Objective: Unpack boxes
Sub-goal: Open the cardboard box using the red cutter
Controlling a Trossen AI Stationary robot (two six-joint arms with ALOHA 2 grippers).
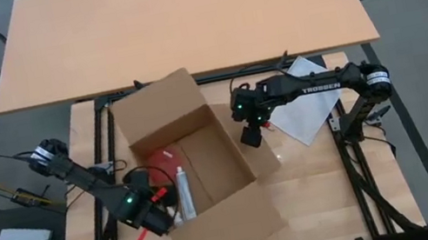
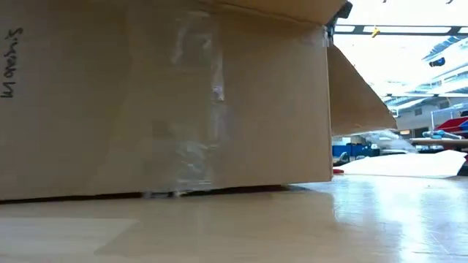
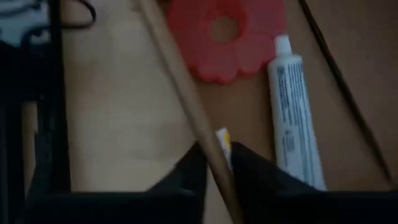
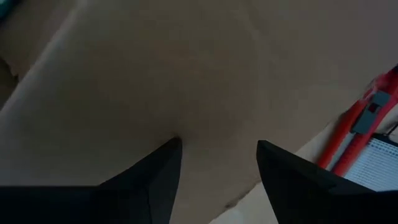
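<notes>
The brown cardboard box [image 1: 215, 226] stands open on the table, its flaps spread; its taped near wall [image 2: 161, 102] fills the low view. On its floor lie a red flower-shaped item [image 3: 224, 37] and a white tube [image 3: 295, 112]. My left gripper [image 3: 217, 152] is at the box's left wall, shut on the wall's top edge; the high view shows the left gripper [image 1: 153, 212] there. My right gripper [image 4: 217, 149] stands open over the box's right flap [image 4: 155, 81], nothing between its fingers; the high view shows the right gripper [image 1: 251, 138] by that wall. My left gripper pinches the top edge of the box's left wall [image 3: 208, 140], with one finger [image 3: 255, 177] inside the box and the other outside. The fingers come from above, pointing steeply down, and lie across the edge. The box rests on the table. My right gripper's open fingers point down at the flap; whether they touch it I cannot tell.
A red-handled box cutter [image 4: 360, 124] lies on the table beside the flap. A white sheet [image 1: 309, 108] lies right of the box under my right arm. A large wooden desk [image 1: 179, 20] adjoins the table's far edge.
</notes>
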